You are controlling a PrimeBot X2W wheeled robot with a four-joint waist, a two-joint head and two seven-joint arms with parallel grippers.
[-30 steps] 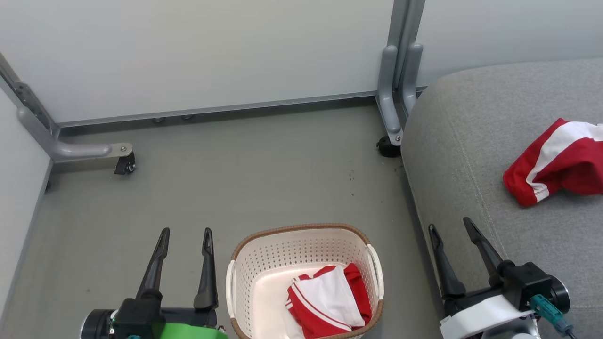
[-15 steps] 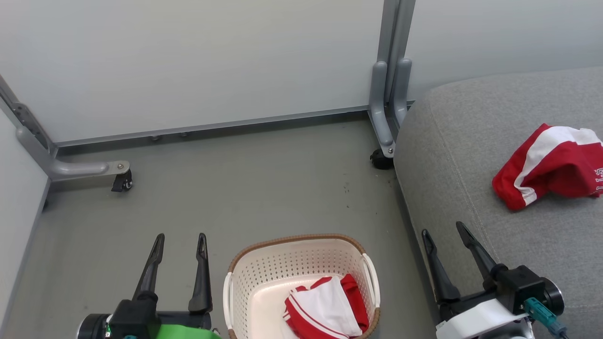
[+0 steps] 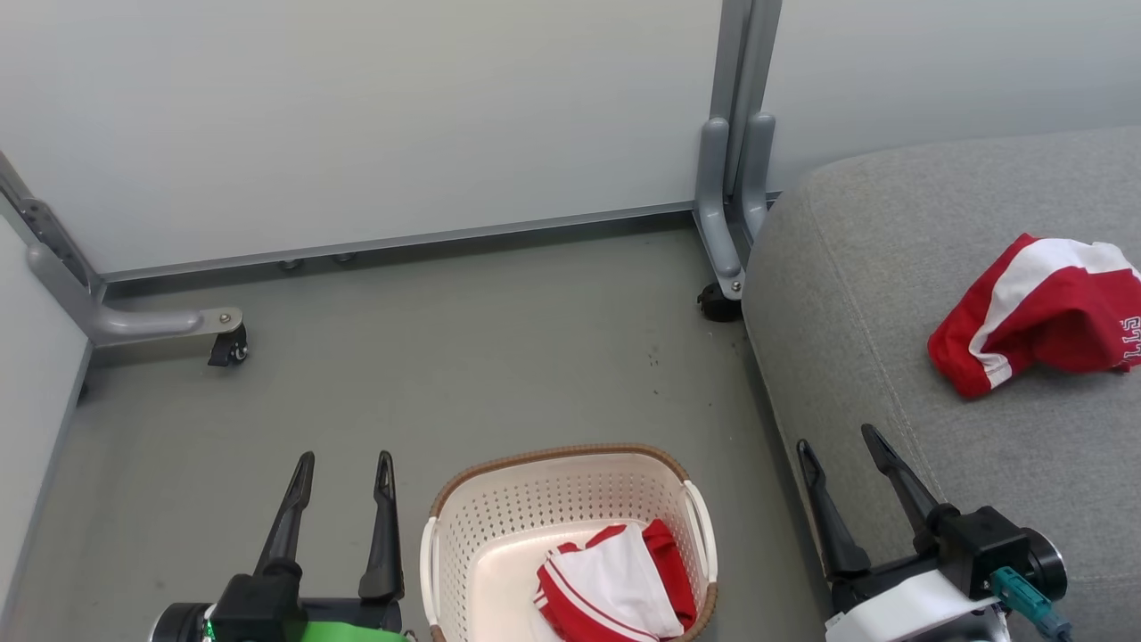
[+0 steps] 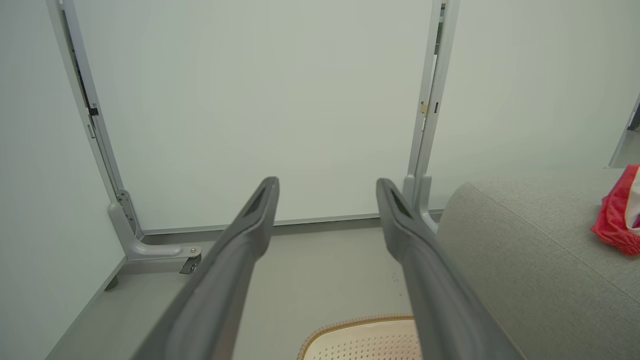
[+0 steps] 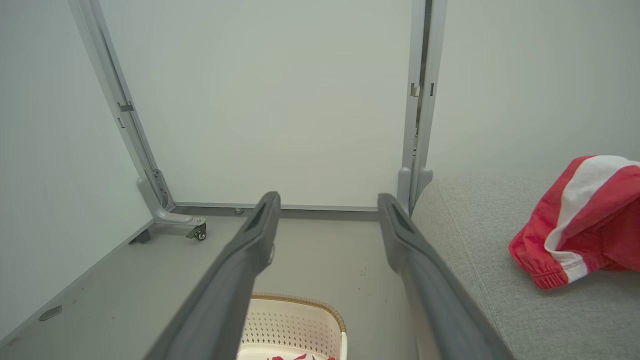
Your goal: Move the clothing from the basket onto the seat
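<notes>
One red and white garment (image 3: 615, 588) lies crumpled in the cream basket (image 3: 499, 508) on the floor at the bottom centre. A second red garment (image 3: 1038, 312) with white lettering rests on the grey seat (image 3: 891, 267) at the right, also seen as the red garment (image 5: 580, 220) and as a red edge of cloth (image 4: 617, 217). My left gripper (image 3: 344, 465) hangs open left of the basket, holding nothing. My right gripper (image 3: 836, 442) stands open over the seat's front edge, to the right of the basket and empty. The basket rim (image 4: 350, 327) and the basket (image 5: 295, 320) show low in the wrist views.
Pale partition panels stand behind on grey metal feet with castors (image 3: 230, 343) (image 3: 718, 301). Grey floor (image 3: 463, 357) lies between the panels, the basket and the seat.
The camera has tipped and turned slightly, so the whole scene slid down and left in view. Both grippers stay open and the garments lie as they were.
</notes>
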